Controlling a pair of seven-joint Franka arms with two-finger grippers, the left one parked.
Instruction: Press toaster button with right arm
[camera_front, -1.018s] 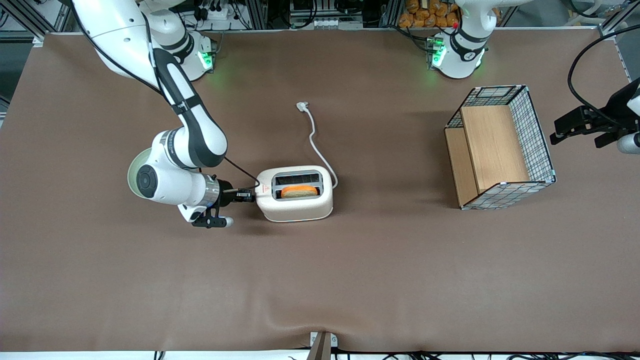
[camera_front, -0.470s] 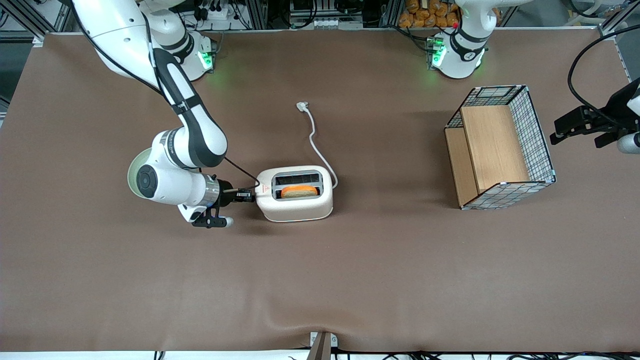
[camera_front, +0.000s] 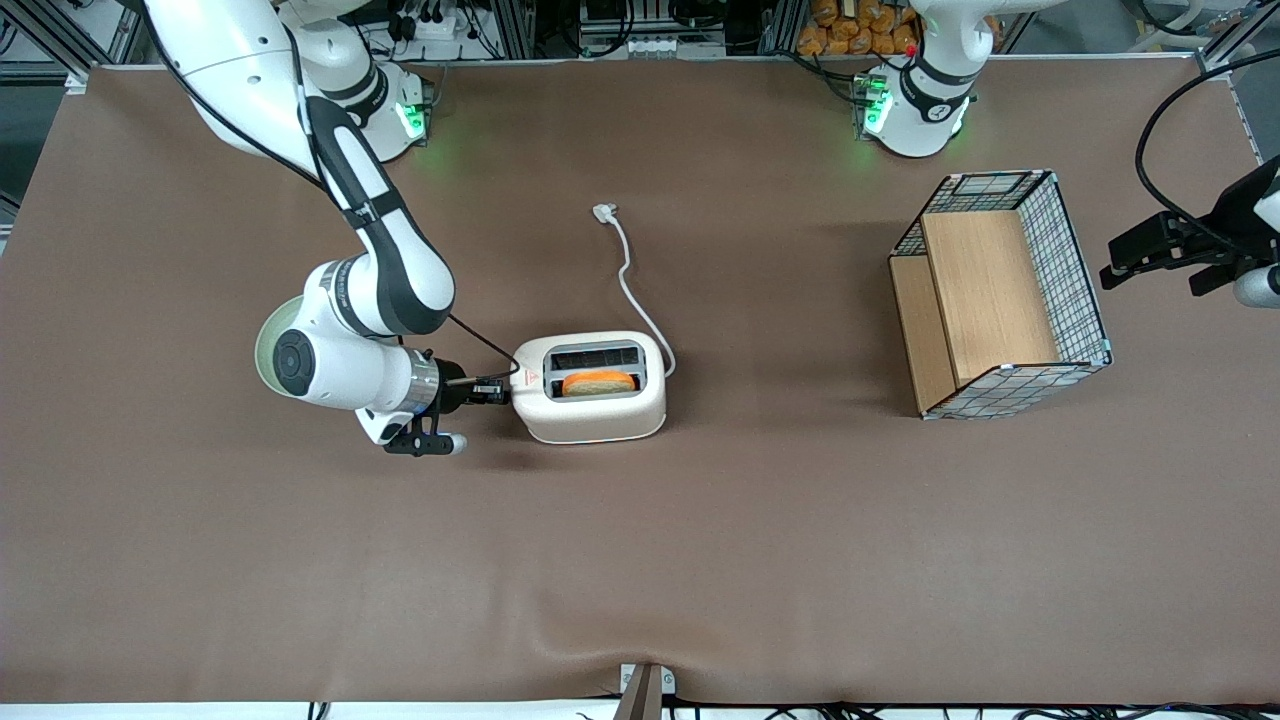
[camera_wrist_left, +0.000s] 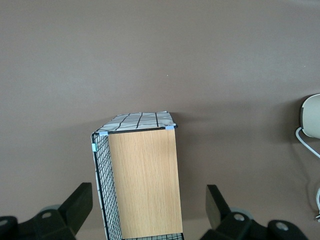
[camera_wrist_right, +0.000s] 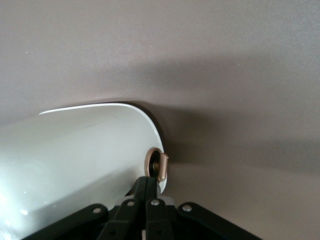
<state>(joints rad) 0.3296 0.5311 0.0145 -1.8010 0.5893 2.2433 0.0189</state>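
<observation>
On the brown cloth-covered surface (camera_front: 700, 560), toward the working arm's end, the large white jointed right arm (camera_front: 385, 270) with black bands reaches down with its wrist pointing steeply down. Its small black hand (camera_front: 492, 391) points toward three o'clock in the front view and meets the narrow end of the small cream-white rounded two-slot toaster (camera_front: 590, 412). In the right wrist view the hand (camera_wrist_right: 146, 187) has its two fingers pressed together with nothing between them. Their tips rest against the toaster's (camera_wrist_right: 75, 160) pale end just beside the tiny greyish-brown round toaster button (camera_wrist_right: 161, 167), which sticks out of a ringed socket. Whether the tips touch the knob itself cannot be told. The toaster stands near the middle of the surface, with an orange-brown slice of bread (camera_front: 598, 382) in the slot nearer the front camera and the other slot dark. A white cord (camera_front: 632, 290) leaves the toaster's other narrow end and runs toward twelve o'clock to a small white plug (camera_front: 604, 211) lying flat. Well apart, toward the parked arm's end, a black wire-mesh basket (camera_front: 1075, 270) with light wooden panels lies tipped on the surface.
</observation>
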